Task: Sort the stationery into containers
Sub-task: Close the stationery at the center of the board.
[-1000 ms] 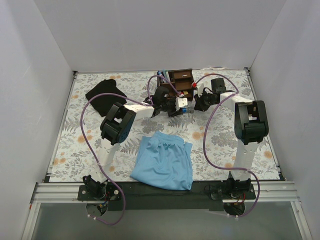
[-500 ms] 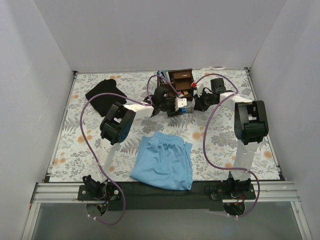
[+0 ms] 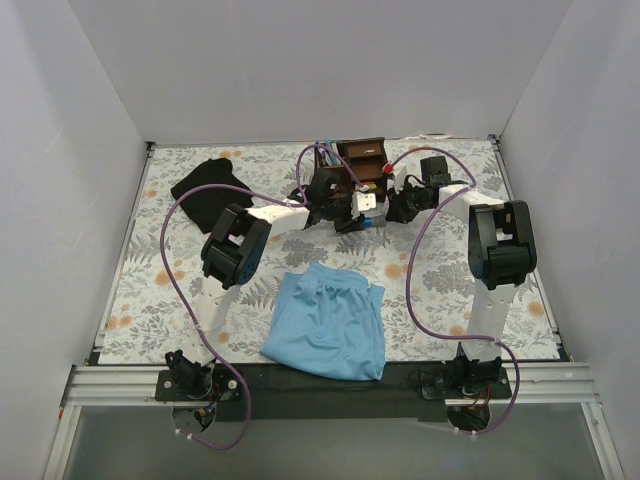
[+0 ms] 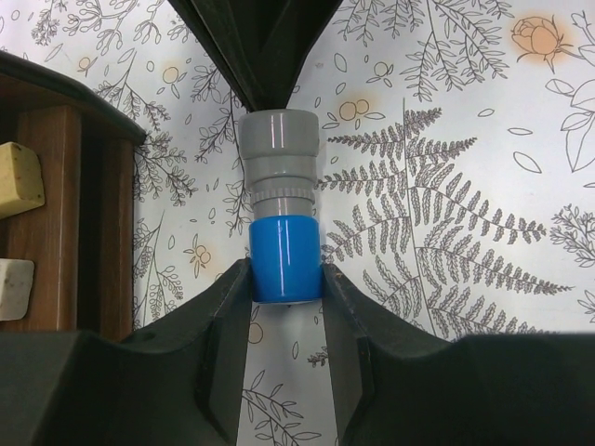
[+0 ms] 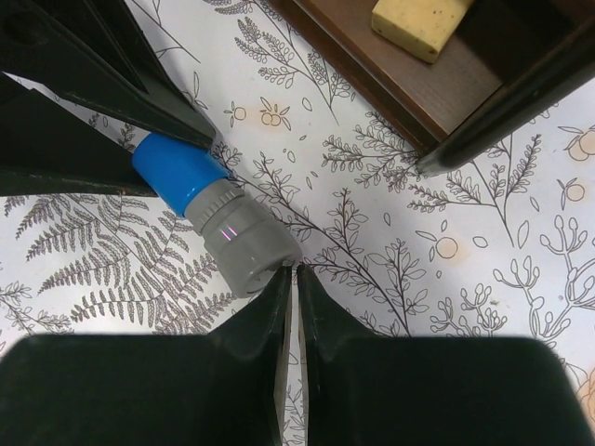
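The blue-capped cylinder (image 4: 284, 167) is clamped by its cap in the left gripper (image 4: 284, 277), just in front of the organizer (image 4: 65, 242), near the middle of the bench's (image 4: 465, 186) far edge. The right gripper (image 5: 294, 279) is pinched closed on nothing, tips at the grey end. If that glossy round plastic gets nudged, the cap could probably be twisted loose or slid out. A spongy tan eraser (image 5: 420, 22) is seen on the dark wood shelf.

Bright, even diffuse light, faint soft shadows; all 3 views sharp.
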{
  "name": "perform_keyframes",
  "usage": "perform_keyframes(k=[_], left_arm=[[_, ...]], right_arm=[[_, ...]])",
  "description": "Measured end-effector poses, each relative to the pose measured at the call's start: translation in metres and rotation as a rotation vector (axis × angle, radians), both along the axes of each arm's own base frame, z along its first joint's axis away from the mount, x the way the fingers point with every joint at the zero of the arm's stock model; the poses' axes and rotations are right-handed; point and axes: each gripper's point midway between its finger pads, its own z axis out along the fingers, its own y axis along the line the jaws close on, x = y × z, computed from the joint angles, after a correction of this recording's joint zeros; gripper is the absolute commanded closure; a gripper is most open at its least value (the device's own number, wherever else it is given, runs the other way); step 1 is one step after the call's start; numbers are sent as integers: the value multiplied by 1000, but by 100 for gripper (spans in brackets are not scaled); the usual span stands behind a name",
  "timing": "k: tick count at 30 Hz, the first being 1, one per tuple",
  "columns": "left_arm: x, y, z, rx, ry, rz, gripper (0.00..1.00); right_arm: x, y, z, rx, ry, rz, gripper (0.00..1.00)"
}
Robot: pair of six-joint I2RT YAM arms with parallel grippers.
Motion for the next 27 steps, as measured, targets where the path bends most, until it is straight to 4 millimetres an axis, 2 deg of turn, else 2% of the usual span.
perform_keyframes(k=[17, 27], left_arm=[[-4, -3, 0, -21, 89, 52, 96], [-6, -5, -1, -37, 91, 45, 97]], right_arm=[[-7, -1, -7, 0, 48, -35, 86], [-15, 5, -11, -12, 76, -23, 85]])
